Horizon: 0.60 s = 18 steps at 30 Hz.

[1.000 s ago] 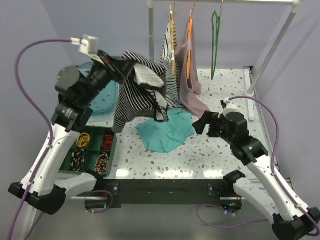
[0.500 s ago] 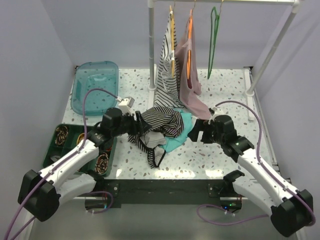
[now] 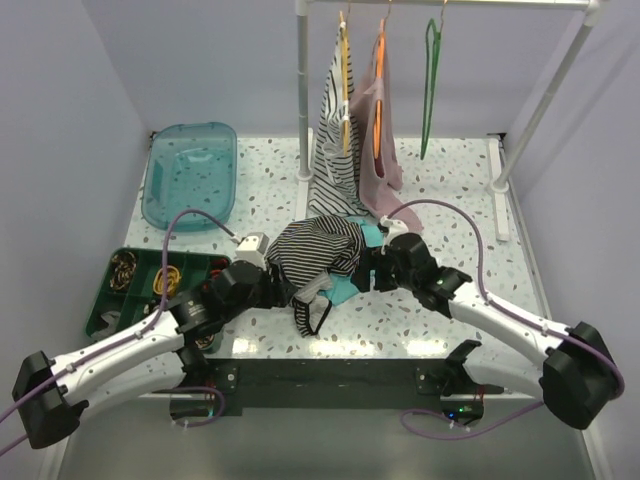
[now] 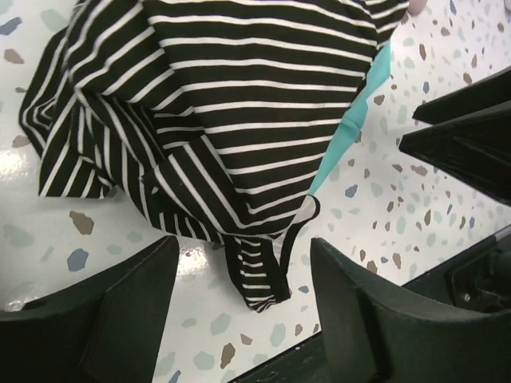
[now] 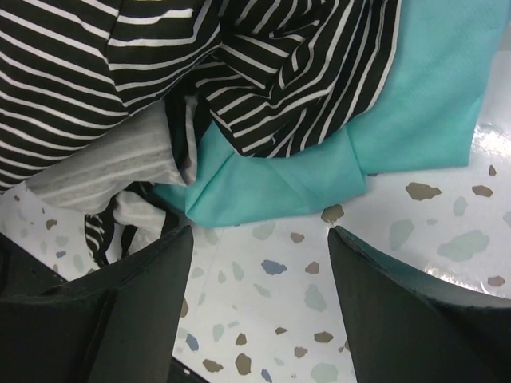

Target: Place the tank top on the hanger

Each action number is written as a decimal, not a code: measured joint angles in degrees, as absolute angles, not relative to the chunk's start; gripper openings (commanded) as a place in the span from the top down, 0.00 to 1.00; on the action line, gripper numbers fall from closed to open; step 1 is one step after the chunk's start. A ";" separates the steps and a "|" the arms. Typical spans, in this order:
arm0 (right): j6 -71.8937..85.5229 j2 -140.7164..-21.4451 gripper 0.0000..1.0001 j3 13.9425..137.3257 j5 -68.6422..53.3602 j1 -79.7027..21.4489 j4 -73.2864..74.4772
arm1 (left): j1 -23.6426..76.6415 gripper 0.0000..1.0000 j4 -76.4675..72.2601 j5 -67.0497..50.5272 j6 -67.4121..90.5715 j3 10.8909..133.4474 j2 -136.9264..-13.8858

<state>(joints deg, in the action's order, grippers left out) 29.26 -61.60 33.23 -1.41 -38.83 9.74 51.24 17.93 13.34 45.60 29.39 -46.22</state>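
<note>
Tank top [image 3: 318, 255] lies bunched at centre on teal cloth [image 5: 415, 104]; hanger [image 3: 425, 145] on rail [image 3: 500, 4] at 1 o'clock. Left gripper [image 4: 239, 319] at top's 8 o'clock, right gripper [image 5: 259, 303] at 3 o'clock, both jaws apart, empty. Best to pinch a strap only, missing teal cloth.

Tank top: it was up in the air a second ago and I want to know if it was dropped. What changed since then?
The left end effector swung down from the rear left and let go of the tank top, now heaped on the teal cloth. The right end effector moved in toward the heap, open. The hanger stayed on the rail.
</note>
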 measured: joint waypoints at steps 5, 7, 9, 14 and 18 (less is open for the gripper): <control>29.34 -66.70 0.34 35.14 1.32 -42.09 6.76 | 51.90 0.27 22.87 18.17 45.87 32.47 -43.97; 29.32 -67.61 0.34 36.40 2.79 -44.25 6.13 | 51.90 0.31 24.45 18.63 45.82 35.99 -45.52; 29.26 -68.14 0.35 37.43 4.05 -46.65 5.30 | 51.90 0.36 24.43 18.50 45.78 37.50 -46.70; 27.94 -71.61 0.36 39.83 5.63 -51.77 2.85 | 51.96 0.48 24.10 14.33 46.98 32.25 -46.11; 26.87 -74.83 0.36 40.29 7.33 -54.13 2.33 | 52.97 0.48 22.68 9.43 48.36 24.91 -44.12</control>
